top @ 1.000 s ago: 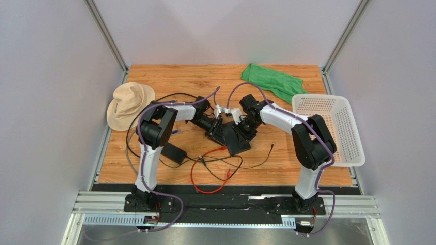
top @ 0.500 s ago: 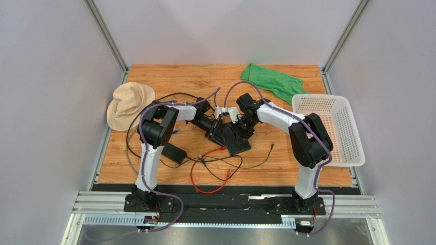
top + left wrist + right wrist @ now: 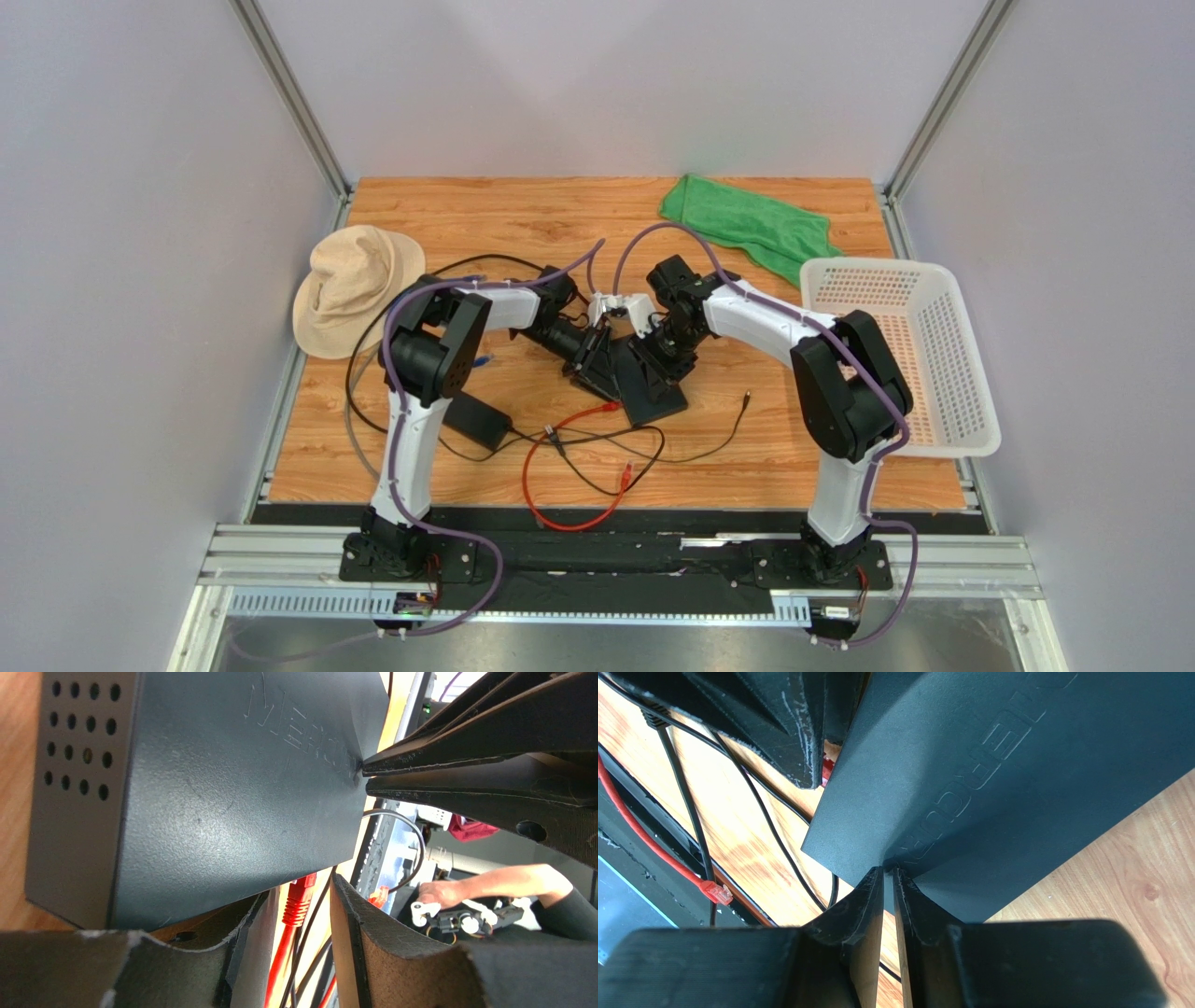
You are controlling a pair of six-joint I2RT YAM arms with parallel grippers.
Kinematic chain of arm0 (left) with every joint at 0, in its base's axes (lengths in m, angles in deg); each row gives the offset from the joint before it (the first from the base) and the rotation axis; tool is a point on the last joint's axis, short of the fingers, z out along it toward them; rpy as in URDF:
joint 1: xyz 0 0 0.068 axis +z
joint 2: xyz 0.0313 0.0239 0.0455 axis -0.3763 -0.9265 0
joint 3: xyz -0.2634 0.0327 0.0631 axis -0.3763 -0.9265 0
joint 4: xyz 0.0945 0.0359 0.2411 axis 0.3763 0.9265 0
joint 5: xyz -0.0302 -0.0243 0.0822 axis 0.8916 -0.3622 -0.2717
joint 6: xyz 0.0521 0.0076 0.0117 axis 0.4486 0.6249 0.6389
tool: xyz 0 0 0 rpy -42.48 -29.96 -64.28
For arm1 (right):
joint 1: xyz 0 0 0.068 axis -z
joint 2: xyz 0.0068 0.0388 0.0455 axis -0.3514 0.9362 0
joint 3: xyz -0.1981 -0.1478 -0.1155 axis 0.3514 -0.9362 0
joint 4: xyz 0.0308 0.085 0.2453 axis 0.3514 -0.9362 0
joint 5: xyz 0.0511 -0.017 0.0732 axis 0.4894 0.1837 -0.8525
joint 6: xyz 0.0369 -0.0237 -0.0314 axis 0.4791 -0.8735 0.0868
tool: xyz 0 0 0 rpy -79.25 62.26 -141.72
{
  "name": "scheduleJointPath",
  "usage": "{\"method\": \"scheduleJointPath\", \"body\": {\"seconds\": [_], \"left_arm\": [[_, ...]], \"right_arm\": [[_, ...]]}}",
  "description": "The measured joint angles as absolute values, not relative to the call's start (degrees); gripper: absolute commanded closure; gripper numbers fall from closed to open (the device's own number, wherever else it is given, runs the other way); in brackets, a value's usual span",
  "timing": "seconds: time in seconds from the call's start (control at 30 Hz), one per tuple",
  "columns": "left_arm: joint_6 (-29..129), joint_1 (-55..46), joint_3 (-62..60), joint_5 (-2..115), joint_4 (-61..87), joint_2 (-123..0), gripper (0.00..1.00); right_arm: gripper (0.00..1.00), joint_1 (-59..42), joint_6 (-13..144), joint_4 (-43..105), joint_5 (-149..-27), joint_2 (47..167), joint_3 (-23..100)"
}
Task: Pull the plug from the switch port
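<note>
While the left gripper (image 3: 300,911) stands open with a finger on either side of the red plug (image 3: 299,890), neither pad looks to be touching it. A thin gap shows on both sides, and a black lead (image 3: 313,917) runs through the same slot. The right gripper (image 3: 887,876) is closed on nothing, its two tips together and pressed down on the lid of the switch (image 3: 1032,749) beside the embossed lettering (image 3: 962,791), as a hold-down.

The plug sits in the edge of that flat black box facing the left gripper, low against the table (image 3: 463,224). The port itself is hidden by the plug body and the box's lip, so which socket it is cannot be told. From the plug a red cable (image 3: 539,483) loops across the wood towards the arm bases.

By its look the plug is a small, hard plastic piece — light, with smooth sides that could slip between the pads. It may carry a latch tab, though none is visible here. The best hold is on the plug body, just clear of the box's edge, not on the soft cable, which would only bend or strain. The box seems light enough to slide or lift with the pull — hence the value of the right tips' pressure. The pull should run straight out along the socket's line.
</note>
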State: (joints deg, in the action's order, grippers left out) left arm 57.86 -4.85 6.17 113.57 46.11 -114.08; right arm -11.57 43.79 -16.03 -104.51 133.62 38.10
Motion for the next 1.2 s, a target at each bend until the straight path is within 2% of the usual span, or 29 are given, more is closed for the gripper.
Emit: {"method": "scheduleJointPath", "body": {"seconds": [0.27,0.47,0.63,0.73,0.9,1.0,1.2], "left_arm": [[56.38,-5.18,3.92,110.68,43.6,-111.61,0.56],[54.87,-5.05,1.24,109.65,41.24,-109.71,0.55],[54.02,-4.72,2.2,109.09,41.72,-110.08,0.59],[52.99,-4.7,7.79,110.42,43.99,-113.86,0.59],[49.64,-4.88,14.85,114.68,43.99,-119.5,0.54],[48.62,-4.88,14.24,114.07,43.58,-118.89,0.52],[48.77,-4.92,7.66,109.33,42.03,-113.08,0.53]], "right_arm": [[0.82,-11.66,46.08,-14.85,-103.9,133.29,37.55],[0.91,-11.66,48.86,-13.43,-102.5,132.22,36.54],[0.86,-11.66,51.0,-13.19,-102.48,130.05,36.3],[0.85,-11.66,51.11,-14.06,-102.28,126.8,36.63],[0.84,-11.59,50.13,-14.19,-101.26,121.11,36.65],[0.84,-11.59,49.43,-13.91,-100.75,119.74,34.77],[0.84,-11.59,48.4,-13.97,-98.9,119.72,30.34]]}}
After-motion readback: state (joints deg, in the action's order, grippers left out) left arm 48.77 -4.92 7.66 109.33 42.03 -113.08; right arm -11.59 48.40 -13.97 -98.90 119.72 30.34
